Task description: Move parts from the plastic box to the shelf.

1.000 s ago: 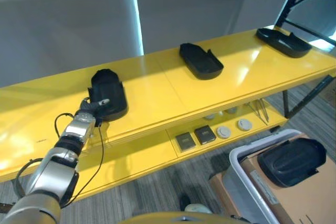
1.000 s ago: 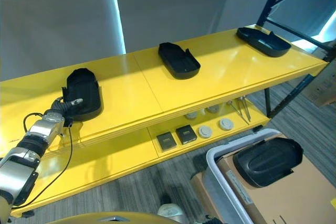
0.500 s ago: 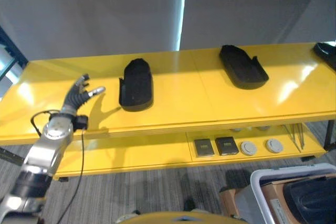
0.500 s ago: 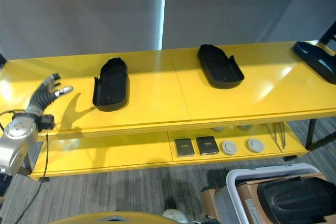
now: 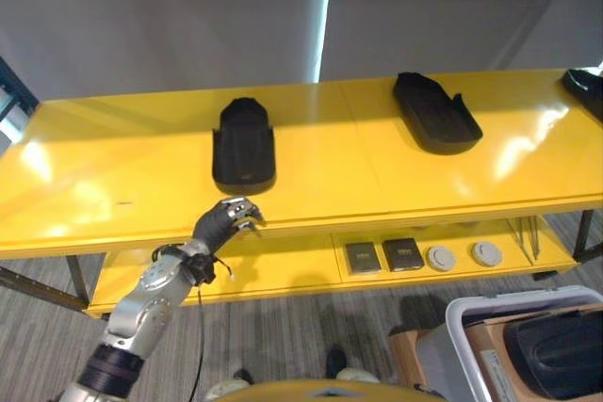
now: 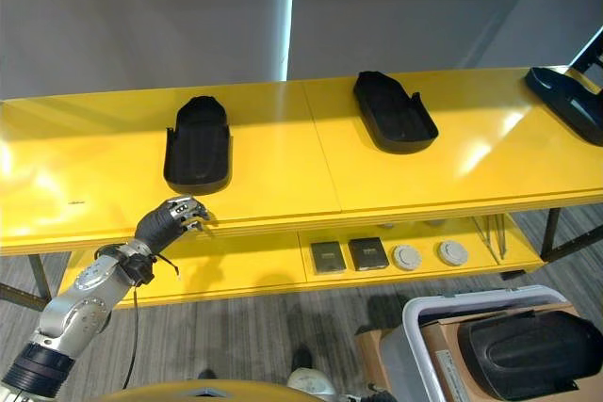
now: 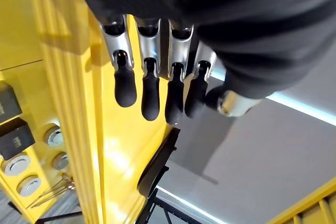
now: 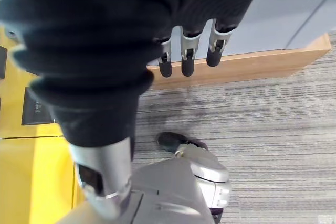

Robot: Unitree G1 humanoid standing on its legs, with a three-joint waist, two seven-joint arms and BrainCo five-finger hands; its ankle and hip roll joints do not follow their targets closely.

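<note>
1. Three black parts lie on the yellow shelf [image 5: 113,185]. The first part [image 5: 244,145] sits left of centre in the left eye view, the second part [image 5: 435,113] sits right of centre, and the third part [image 6: 570,103] is cut by the right edge of the frame. All three are well apart from one another.
2. A fourth part [image 6: 532,353] lies in the lower right corner of the right eye view, on a brown cardboard sheet [image 6: 450,350] inside the plastic box [image 6: 421,313] with its pale rim.
3. My left hand [image 5: 222,221] hangs at lower left of centre, in front of the shelf's front edge and below the first part. It touches neither the part nor any other item.
4. In the left wrist view the left hand's fingers [image 7: 149,95] are loosely bent and point along the yellow edge; they hold nothing.
5. My right hand [image 8: 189,56] shows in the right wrist view above grey carpet [image 8: 273,129], its fingers hanging relaxed with nothing in them.
6. On the lower shelf board [image 5: 283,265], below the centre of the frame, lie two dark square pieces [image 5: 382,255], and right of them two round grey discs [image 5: 462,255].
7. Thin metal tools [image 5: 528,237] lie at the far right of the lower board.
</note>
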